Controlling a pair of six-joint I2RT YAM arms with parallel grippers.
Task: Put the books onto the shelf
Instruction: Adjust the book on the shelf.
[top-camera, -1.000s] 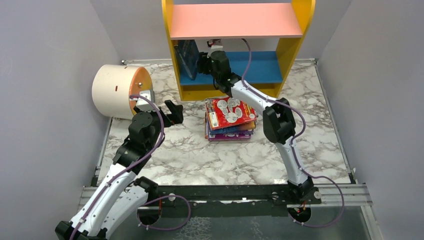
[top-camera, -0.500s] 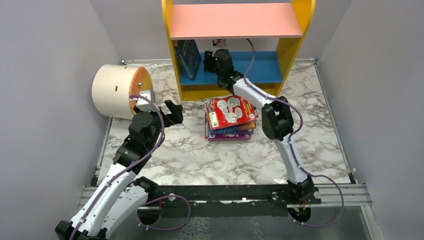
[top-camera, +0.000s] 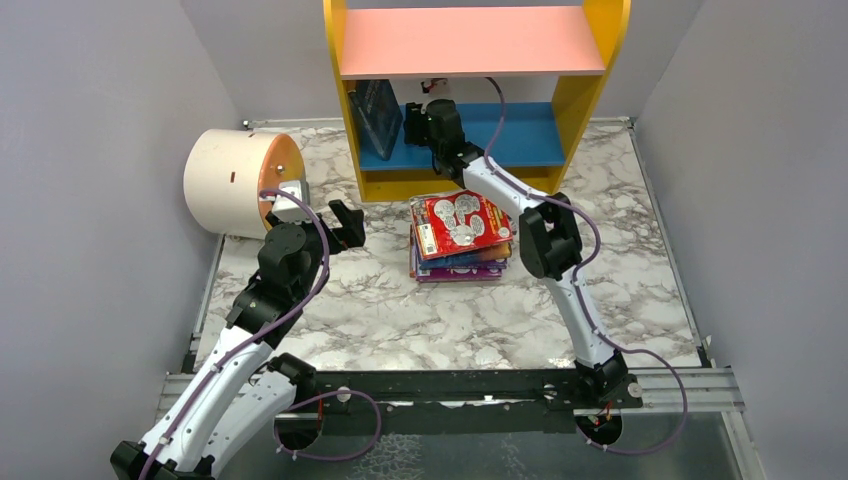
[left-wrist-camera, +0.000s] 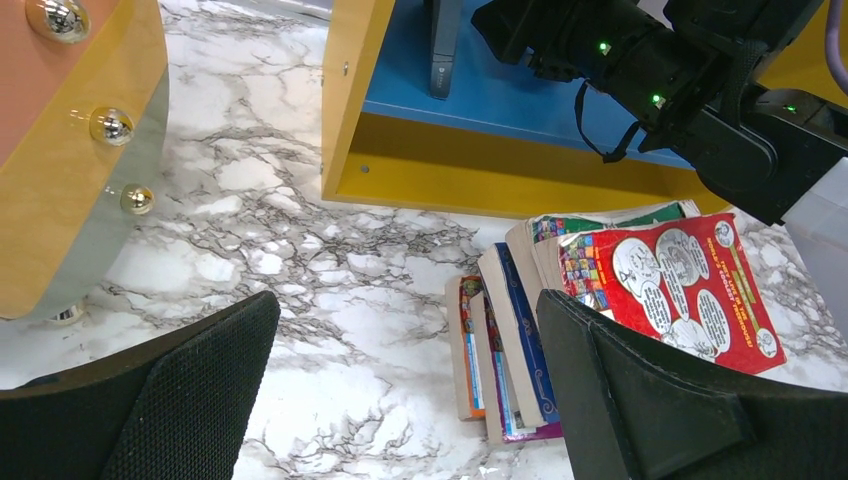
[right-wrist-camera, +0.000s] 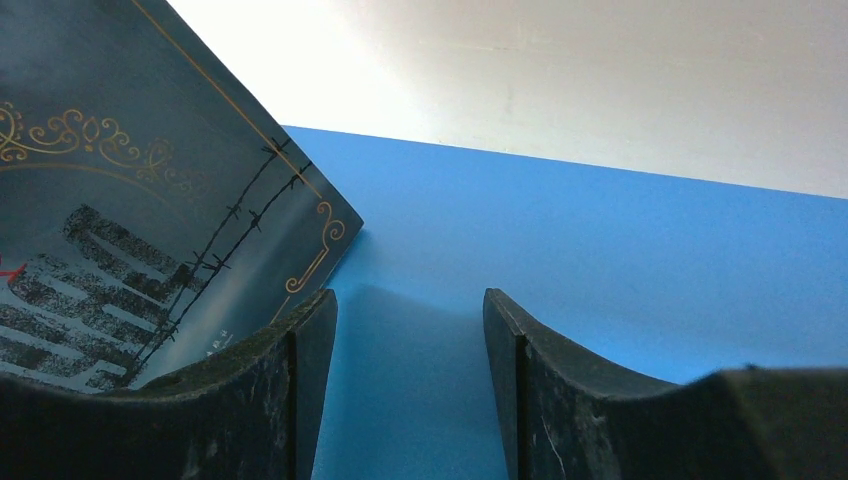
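A dark blue book leans against the left yellow panel of the shelf, standing on its blue lower board. My right gripper reaches under the pink board just right of that book. It is open, with only blue board between its fingers, and the book's cover lies beside the left finger. The other books sit in a stack on the table in front of the shelf, a red one on top. My left gripper hovers open left of the stack, holding nothing.
A cream cylinder with an orange end lies on its side at the left, close behind my left gripper. Grey walls close in the marble table on the left, right and back. The right arm stretches over the stack.
The right arm has pushed slightly further toward the shelf, its elbow shifting a little left. Its jaws keep the same gap. The left arm and the books have not moved.
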